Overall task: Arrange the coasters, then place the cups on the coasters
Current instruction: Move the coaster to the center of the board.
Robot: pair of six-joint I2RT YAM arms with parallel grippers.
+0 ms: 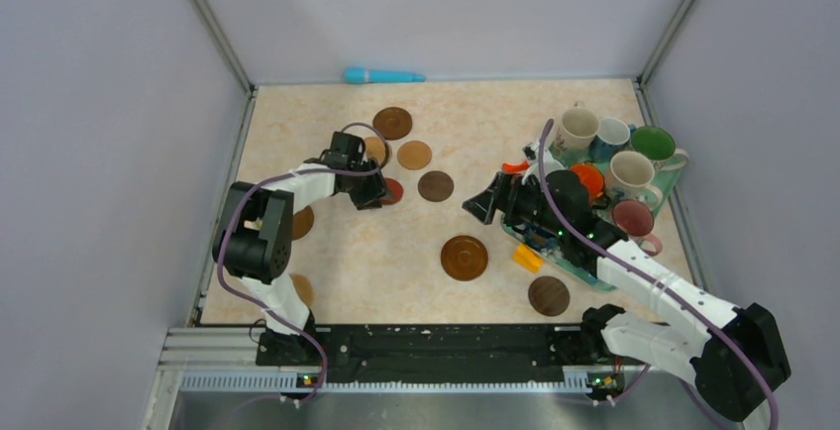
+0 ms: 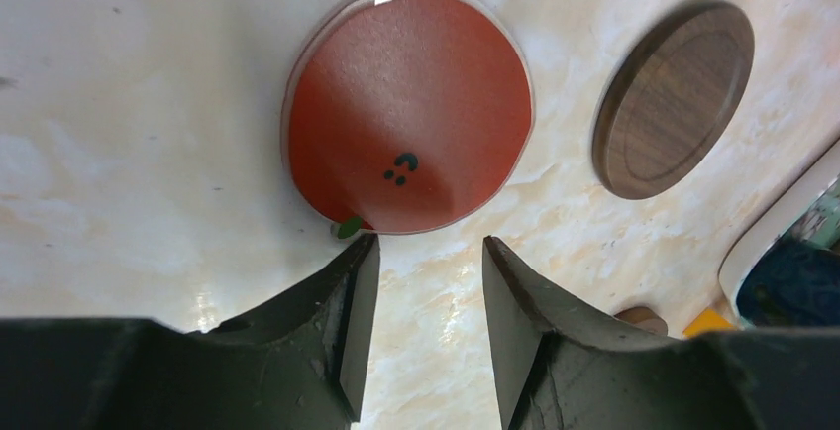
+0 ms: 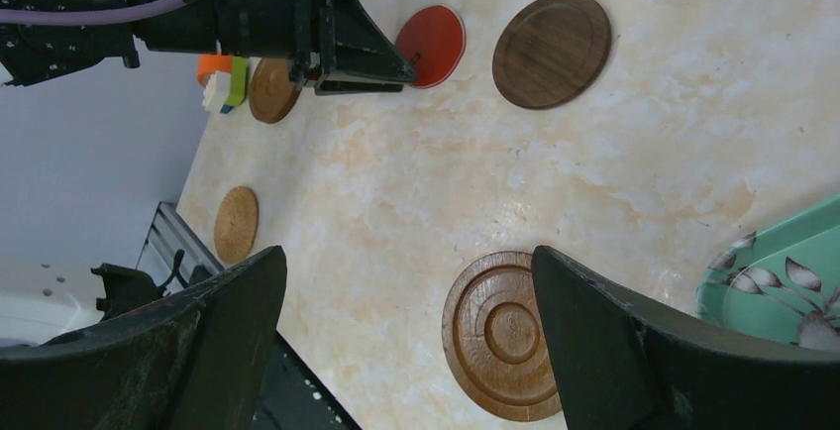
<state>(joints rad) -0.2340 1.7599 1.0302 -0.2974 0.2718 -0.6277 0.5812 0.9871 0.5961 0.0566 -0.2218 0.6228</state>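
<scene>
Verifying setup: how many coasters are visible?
9 coasters: five by the left gripper, two along the left edge, a ridged one central, another near the tray. Arms may hide more.

Red coaster [image 1: 396, 191] partly behind left claw [image 1: 373, 196]

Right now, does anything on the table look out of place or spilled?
Nothing looks spilled. Two strays: a teal tube-shaped object lies along the far edge, and a small orange block sits beside the tray; neither is a cup or coaster.
</scene>
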